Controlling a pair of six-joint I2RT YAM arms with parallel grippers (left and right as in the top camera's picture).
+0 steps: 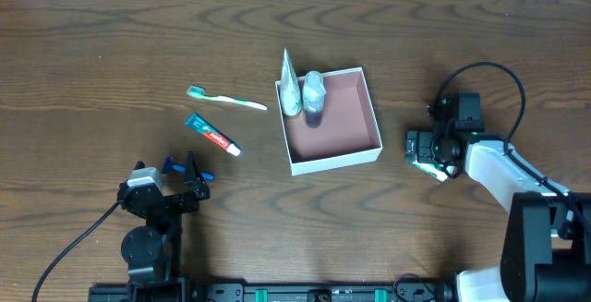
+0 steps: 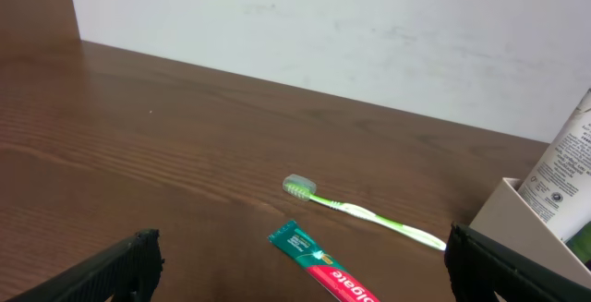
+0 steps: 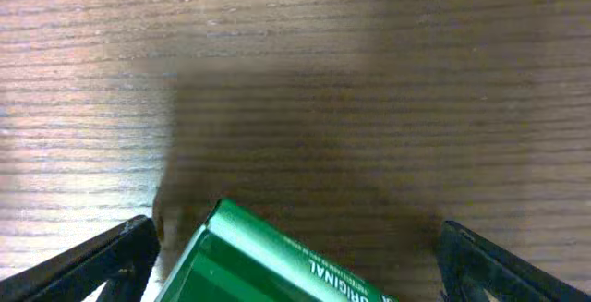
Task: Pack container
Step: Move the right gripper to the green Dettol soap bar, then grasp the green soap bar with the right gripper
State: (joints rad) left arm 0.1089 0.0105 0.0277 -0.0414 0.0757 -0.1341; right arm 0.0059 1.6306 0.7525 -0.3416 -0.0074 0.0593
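The green carton [image 3: 268,270] lies untouched between the right gripper's [image 1: 425,154] wide-open fingers [image 3: 106,258], slanting roughly 10-to-4 in the wrist view. Overhead, the container [image 1: 332,162] sits on the counter [image 1: 92,43] at that gripper's 9 o'clock. The left gripper [image 1: 185,167], also open and empty, is farther off.

A shallow square white-walled container [image 1: 337,161] sits just right of the brown wooden table's [image 1: 92,62] centre. Inside, along its left wall, a white plastic tube [image 1: 289,85] leans in the far-left corner, with a small clear bottle [image 1: 314,97] just right of it. Left of the container lies a green-and-white toothbrush [image 1: 226,100], and a red-and-green toothpaste tube [image 1: 213,136] lies nearer the front edge. A small green cardboard carton [image 3: 268,265] lies right of the container.
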